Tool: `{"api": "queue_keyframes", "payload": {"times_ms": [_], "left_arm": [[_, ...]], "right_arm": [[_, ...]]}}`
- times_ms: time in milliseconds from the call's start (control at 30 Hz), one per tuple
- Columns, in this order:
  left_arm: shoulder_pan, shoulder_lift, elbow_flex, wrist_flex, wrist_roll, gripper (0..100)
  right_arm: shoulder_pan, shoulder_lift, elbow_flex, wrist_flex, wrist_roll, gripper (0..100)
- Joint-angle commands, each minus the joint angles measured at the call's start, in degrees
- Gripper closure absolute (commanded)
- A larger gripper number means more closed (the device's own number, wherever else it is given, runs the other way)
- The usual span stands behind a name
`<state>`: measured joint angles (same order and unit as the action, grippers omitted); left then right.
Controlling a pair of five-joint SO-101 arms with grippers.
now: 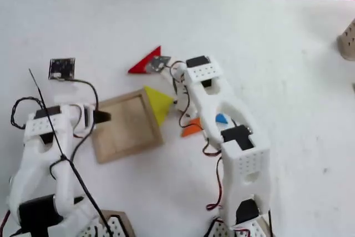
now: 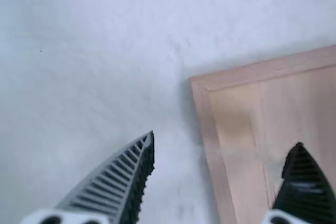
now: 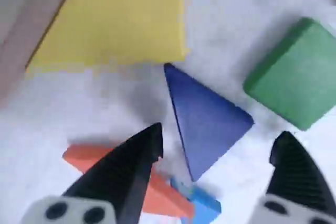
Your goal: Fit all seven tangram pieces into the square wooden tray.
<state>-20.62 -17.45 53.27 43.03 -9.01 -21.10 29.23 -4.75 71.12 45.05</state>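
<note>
From the high view, the square wooden tray (image 1: 119, 131) lies left of the desk's middle. A yellow triangle (image 1: 159, 104) overlaps its far right corner, and the right arm hides most of an orange piece (image 1: 191, 129).

In the left wrist view, the left gripper (image 2: 226, 140) gapes with nothing in it, straddling the tray's rim.

In the right wrist view, the right gripper (image 3: 221, 131) spreads wide and holds nothing, with a dark blue triangle (image 3: 210, 114) between its jaws. A light blue piece (image 3: 202, 205) is cut off.

Small robotics lab setup.
A white desk (image 1: 299, 54) holds a bare circuit board (image 1: 61, 68), loose wires (image 1: 84, 83) and plastic servo arms (image 1: 238, 148).
</note>
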Motion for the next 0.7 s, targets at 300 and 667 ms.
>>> {"api": "queue_keyframes", "payload": {"times_ms": [300,667], "left_arm": [[-0.48,-1.8,-0.44,-1.23,-0.53,63],[-0.48,-1.8,-0.44,-1.23,-0.53,63]], "right_arm": [[-1.01,3.74,-7.12,1.36,-0.88,68.0],[-1.54,4.44,-7.82,1.36,0.35,84.1]]}}
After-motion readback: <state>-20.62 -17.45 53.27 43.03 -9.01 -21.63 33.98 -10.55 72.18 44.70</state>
